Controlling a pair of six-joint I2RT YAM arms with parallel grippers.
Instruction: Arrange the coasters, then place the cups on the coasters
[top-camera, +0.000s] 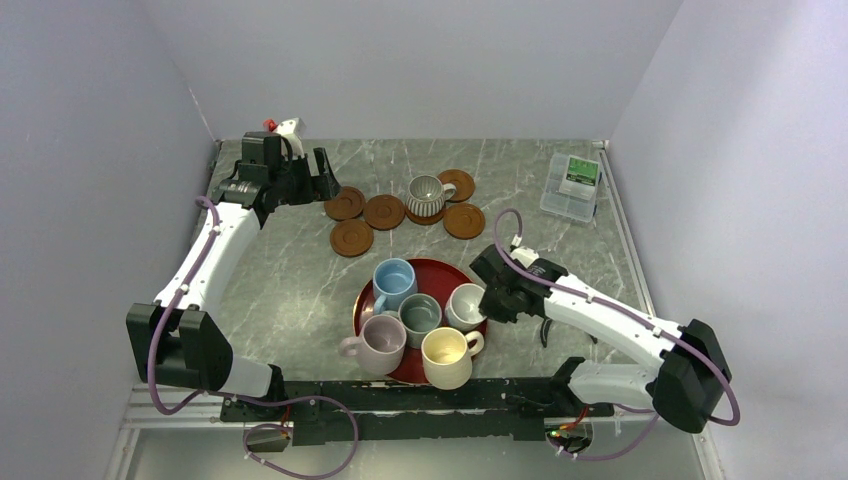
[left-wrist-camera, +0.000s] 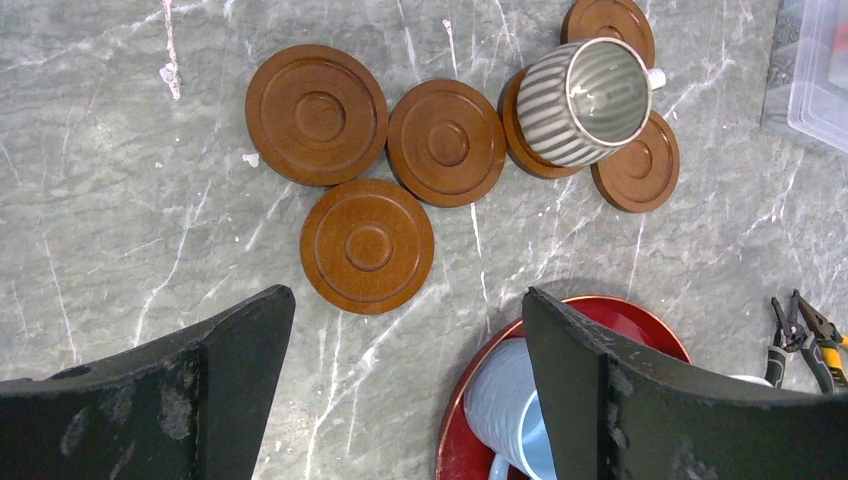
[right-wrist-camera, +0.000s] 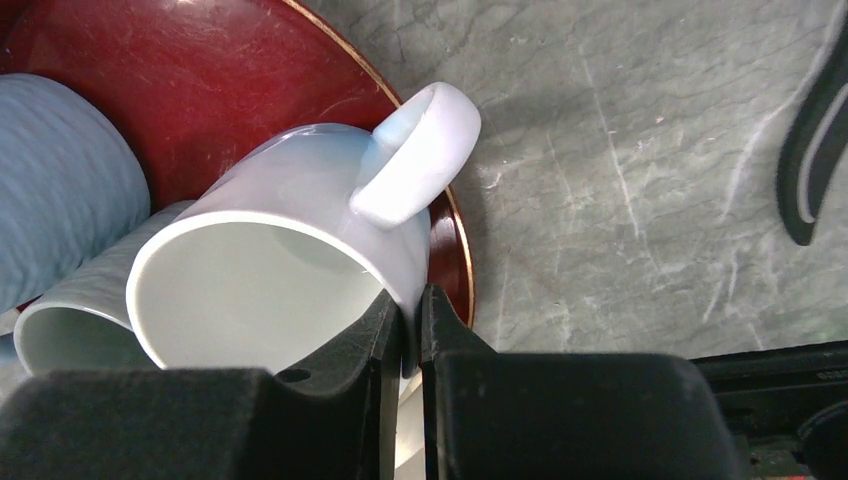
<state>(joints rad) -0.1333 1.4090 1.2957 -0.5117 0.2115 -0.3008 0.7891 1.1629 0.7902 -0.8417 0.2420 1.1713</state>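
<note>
Several reddish-brown coasters lie clustered at the back of the table. One of them carries the ribbed grey-white cup. The other cups stand on the red tray: light blue, grey-green, white, lilac and cream-yellow. My right gripper is shut on the white cup, pinching its rim wall just below the handle. My left gripper hangs open and empty, left of the coasters.
A clear plastic box sits at the back right. Pliers lie on the table right of the tray. Grey walls close in on both sides and the back. The tray's rim lies just under my right fingers.
</note>
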